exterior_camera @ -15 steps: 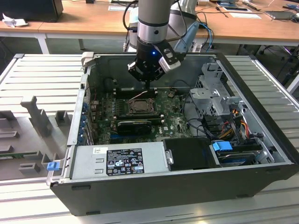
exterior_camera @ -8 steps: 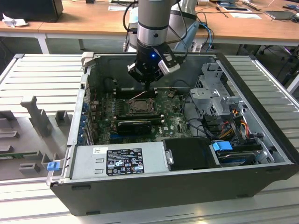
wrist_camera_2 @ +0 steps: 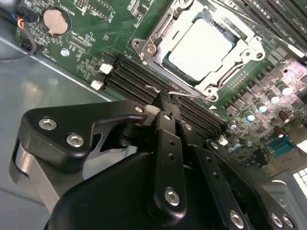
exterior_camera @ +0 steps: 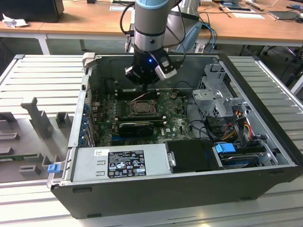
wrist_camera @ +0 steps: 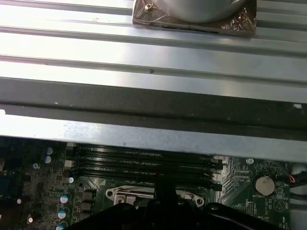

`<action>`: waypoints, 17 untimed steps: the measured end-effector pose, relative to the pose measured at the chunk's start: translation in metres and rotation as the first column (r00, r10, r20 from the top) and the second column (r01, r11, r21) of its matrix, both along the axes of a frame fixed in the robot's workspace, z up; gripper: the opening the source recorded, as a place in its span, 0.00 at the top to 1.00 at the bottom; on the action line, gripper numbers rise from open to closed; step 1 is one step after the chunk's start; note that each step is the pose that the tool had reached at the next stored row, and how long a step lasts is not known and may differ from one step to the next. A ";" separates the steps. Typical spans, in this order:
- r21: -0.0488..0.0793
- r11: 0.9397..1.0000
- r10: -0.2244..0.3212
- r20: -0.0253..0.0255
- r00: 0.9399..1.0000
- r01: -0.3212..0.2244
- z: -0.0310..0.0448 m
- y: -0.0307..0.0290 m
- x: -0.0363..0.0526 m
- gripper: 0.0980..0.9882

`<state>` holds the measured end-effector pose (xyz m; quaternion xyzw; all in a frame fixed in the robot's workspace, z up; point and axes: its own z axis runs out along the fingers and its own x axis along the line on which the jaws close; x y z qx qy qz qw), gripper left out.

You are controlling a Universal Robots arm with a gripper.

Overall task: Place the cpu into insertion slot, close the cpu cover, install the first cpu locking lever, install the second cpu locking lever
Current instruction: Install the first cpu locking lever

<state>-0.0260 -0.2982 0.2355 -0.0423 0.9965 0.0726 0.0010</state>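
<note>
The pale square cpu (wrist_camera_2: pixel 204 45) is lying in the black insertion slot (wrist_camera_2: pixel 166 61) under the lowered metal-frame cpu cover (wrist_camera_2: pixel 154 36), while the black gripper (wrist_camera_2: pixel 164 106), fingers pinched together, is hovering beside a thin wire lever (wrist_camera_2: pixel 192 92), latching apparently unfinished.

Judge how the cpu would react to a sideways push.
The cpu probably would not slide: it sits flat, framed by the cpu cover. Its smooth pale top looks slippery, and the thin chip seems light.

Grey arm (exterior_camera: pixel 150 21), blk screw-studded gripper (wrist_camera_2: pixel 165 106)
</note>
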 end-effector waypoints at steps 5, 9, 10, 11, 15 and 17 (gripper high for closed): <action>0.020 1.000 0.000 0.000 1.000 0.000 -0.0048 -0.0008 -0.0015 0.99; 0.033 0.999 0.000 0.000 1.000 0.000 -0.0070 -0.0008 -0.0020 0.99; 0.034 0.999 0.000 0.000 1.000 0.000 -0.0077 -0.0008 -0.0020 0.99; 0.035 0.999 0.000 0.000 1.000 0.000 -0.0086 -0.0007 -0.0020 0.99; 0.034 0.999 0.000 0.000 1.000 0.000 -0.0114 -0.0010 -0.0024 0.99; 0.033 0.999 0.000 0.000 1.000 0.000 -0.0124 -0.0010 -0.0023 0.99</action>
